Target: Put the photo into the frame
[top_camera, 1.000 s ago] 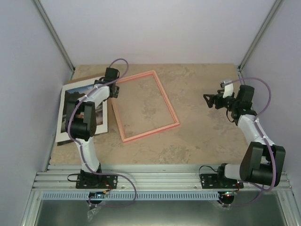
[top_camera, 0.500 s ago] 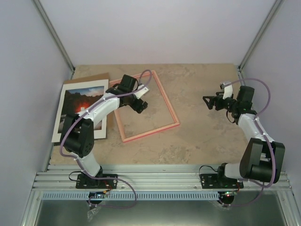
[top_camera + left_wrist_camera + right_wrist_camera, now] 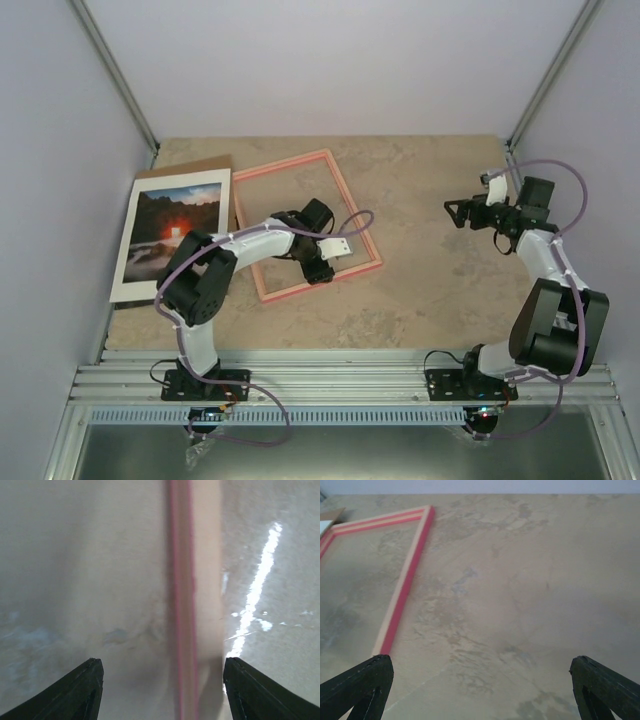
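The photo (image 3: 170,235) lies face up at the table's left, its red glow showing. The pink frame (image 3: 355,212) lies flat and empty at mid-table, to the photo's right. My left gripper (image 3: 322,272) is open and empty, low over the frame's near rail. In the left wrist view the blurred pink rail (image 3: 181,605) runs between the spread fingers of the left gripper (image 3: 162,690). My right gripper (image 3: 452,212) is open and empty, held up at the right, away from the frame. The right wrist view shows the right gripper (image 3: 480,690) over bare table, the frame (image 3: 402,590) far left.
A plain brown backing board (image 3: 200,163) pokes out from under the photo's far edge. Grey walls close in the table on the left, far and right sides. The aluminium base rail (image 3: 330,380) runs along the near edge.
My left arm has swung right from above the photo to the frame's near rail, uncovering the photo. My right gripper has drifted slightly right.
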### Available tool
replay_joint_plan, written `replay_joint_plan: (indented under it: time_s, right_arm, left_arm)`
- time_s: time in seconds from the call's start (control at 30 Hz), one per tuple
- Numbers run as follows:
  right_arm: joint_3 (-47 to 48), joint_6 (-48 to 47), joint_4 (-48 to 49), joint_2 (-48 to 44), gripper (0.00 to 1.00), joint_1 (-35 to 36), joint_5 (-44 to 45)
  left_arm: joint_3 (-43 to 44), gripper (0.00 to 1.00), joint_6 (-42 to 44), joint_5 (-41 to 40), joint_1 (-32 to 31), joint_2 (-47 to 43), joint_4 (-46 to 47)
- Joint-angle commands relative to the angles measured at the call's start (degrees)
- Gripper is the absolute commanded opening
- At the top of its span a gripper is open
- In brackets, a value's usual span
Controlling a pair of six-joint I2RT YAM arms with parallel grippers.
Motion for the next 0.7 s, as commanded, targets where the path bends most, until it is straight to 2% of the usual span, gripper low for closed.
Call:
replay_joint_plan:
  time_s: [0.0, 0.33, 0.57, 0.67]
  right_arm:
    - [1.63, -3.59, -6.21, 1.19, 0.98, -3.25, -0.08]
    - [2.35, -12.13, -14.96, 0.54, 0.98, -8.49, 4.2]
    - [4.31, -19.92, -22.01, 3.7, 0.98, -15.91, 5.97]
    - [5.31, -21.56, -23.72, 5.58, 0.98, -18.27, 6.57]
  left_arm:
    - [-1.1, 0.66, 4.04, -0.86, -1.93, 2.3, -1.23]
    - [-5.82, 0.25, 12.91, -4.63, -4.34, 1.03, -2.43]
    - [-11.07, 0.19, 22.18, -8.67, -4.32, -3.1, -2.77]
    - [-10.56, 0.17, 22.19, -10.42, -4.32, -2.48, -2.99]
